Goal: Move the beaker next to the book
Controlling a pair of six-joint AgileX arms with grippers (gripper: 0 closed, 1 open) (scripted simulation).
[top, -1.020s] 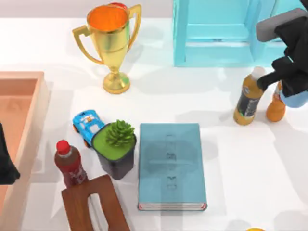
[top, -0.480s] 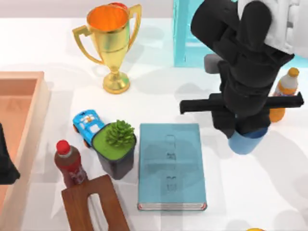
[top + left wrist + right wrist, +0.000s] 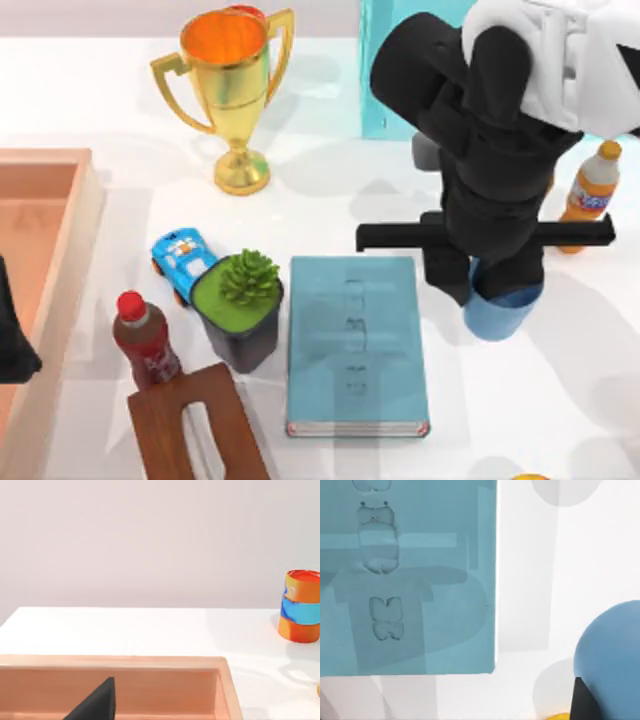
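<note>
The book [image 3: 355,345] lies flat at the table's middle front, teal with faint markings; its cover [image 3: 405,575] also shows in the right wrist view. The beaker [image 3: 497,315], a small blue cup, is just to the book's right with a narrow gap between them. My right gripper [image 3: 497,285] comes down on it from above and is shut on it, the arm hiding its upper part. In the right wrist view the beaker [image 3: 612,650] bulges beside a dark finger [image 3: 585,702]. My left gripper [image 3: 12,345] is parked at the left edge, over the wooden tray.
Left of the book stand a potted plant [image 3: 243,300], a blue toy car [image 3: 180,258], a red bottle [image 3: 145,340] and a wooden stand [image 3: 195,425]. A gold trophy [image 3: 230,90] and turquoise shelf [image 3: 385,80] are behind. An orange bottle [image 3: 590,190] stands far right; the tray [image 3: 60,250] at left.
My right arm has carried the beaker from the back right by the orange bottles to just right of the book, shifting a little further left and lower in the last half second.
</note>
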